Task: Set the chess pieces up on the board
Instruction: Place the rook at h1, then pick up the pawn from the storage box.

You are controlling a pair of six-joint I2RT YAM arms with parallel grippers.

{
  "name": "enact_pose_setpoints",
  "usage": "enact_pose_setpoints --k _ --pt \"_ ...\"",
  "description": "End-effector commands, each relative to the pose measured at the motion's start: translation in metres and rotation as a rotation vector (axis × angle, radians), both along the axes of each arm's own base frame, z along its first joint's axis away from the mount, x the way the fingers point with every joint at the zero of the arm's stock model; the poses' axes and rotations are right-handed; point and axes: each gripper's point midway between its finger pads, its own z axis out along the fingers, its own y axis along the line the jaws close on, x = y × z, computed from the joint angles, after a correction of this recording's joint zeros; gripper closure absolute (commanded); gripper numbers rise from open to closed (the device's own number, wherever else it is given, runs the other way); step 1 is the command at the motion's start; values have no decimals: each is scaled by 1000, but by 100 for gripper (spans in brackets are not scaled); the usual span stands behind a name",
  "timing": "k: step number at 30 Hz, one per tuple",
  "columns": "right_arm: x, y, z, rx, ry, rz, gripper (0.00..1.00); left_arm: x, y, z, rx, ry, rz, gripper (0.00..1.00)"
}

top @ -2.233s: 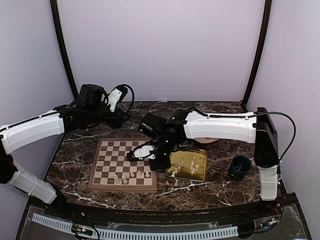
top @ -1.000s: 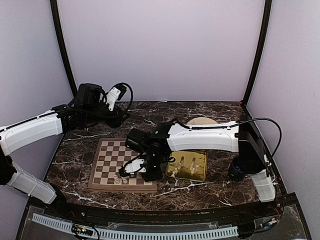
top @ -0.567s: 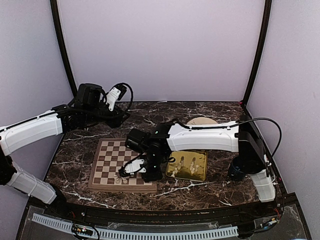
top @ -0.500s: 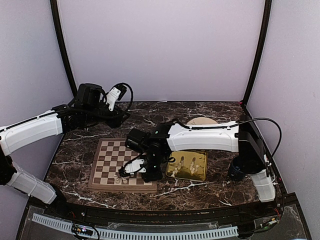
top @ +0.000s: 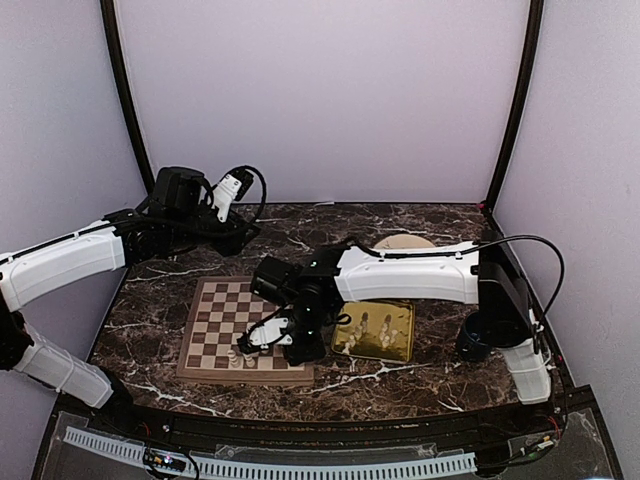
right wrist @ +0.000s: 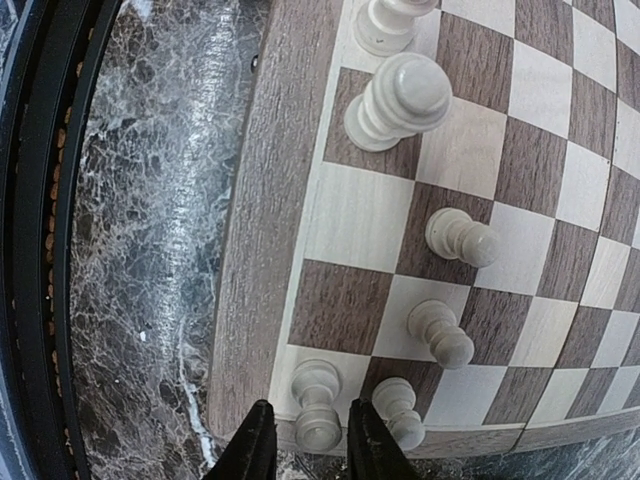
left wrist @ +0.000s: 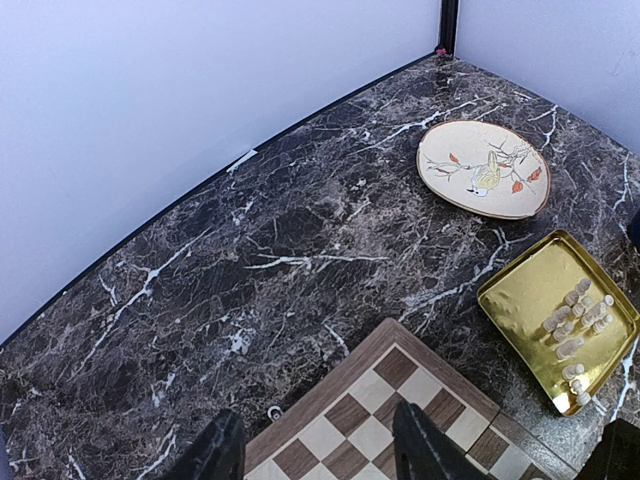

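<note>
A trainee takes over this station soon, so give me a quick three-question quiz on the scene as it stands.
1. True or false: the left gripper is clamped on something.
2. The unplaced chess pieces lie in: A the gold tray; B the left gripper; C nowhere, all are placed.
3. Fill in: the right gripper is over the board's ____ edge.
Key: 1 false, open and empty; 2 A; 3 near.

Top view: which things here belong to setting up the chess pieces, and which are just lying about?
Job: chess pieces, board, gold tray holding more pieces.
Lying about: plate, blue cup.
</note>
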Motion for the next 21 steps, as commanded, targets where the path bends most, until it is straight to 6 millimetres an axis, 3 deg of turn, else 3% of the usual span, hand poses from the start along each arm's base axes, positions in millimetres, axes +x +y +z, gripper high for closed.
enact_pose_setpoints --k 1,5,10,15,21 --pt "4 -4 40 69 -61 1 71 -4 2 5 -4 -11 -9 47" --pt "18 -23 70 130 -82 -49 69 -3 1 3 -1 -8 -7 47" --pt "44 -60 78 158 -101 -142 69 -2 0 -1 4 1 -9 47" --pt "66 -94 60 116 -81 -223 71 -1 -1 -6 10 14 -12 47" --pt "62 -112 26 40 -56 -226 75 -1 -2 -7 12 16 -13 47"
